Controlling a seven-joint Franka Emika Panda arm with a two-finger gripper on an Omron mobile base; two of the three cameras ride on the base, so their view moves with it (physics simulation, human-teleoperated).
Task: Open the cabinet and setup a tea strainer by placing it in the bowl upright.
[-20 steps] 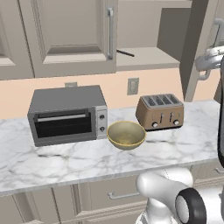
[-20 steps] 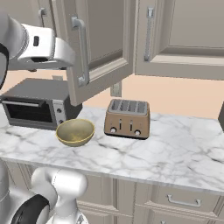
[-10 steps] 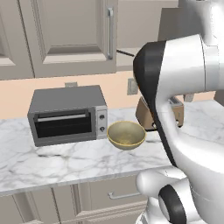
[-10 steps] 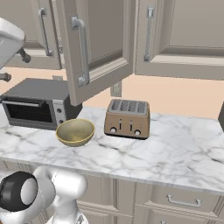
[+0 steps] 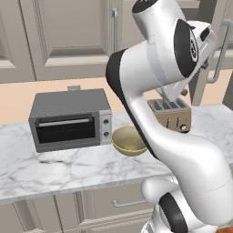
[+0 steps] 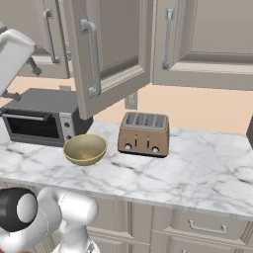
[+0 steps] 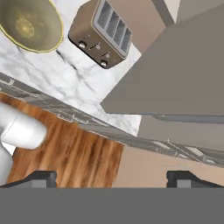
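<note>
Marble desk (image 5: 54,168) runs wall to wall; bowl (image 5: 129,140) sits between oven (image 5: 70,119) and toaster (image 5: 172,113), arm arching over it. Right base view: cabinet (image 6: 106,52) door swung out above bowl. Hand view: tool (image 7: 112,178) tips spread, empty, above desk's edge and wood floor (image 7: 74,155).

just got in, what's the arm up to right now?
The white arm is swung up in front of the counter with its gripper open and empty, the hand view looking down past the counter edge at the floor. One cabinet door already hangs open up by the toaster. The yellowish bowl sits empty on the marble counter beside the brown toaster. No strainer is in the bowl yet.
</note>
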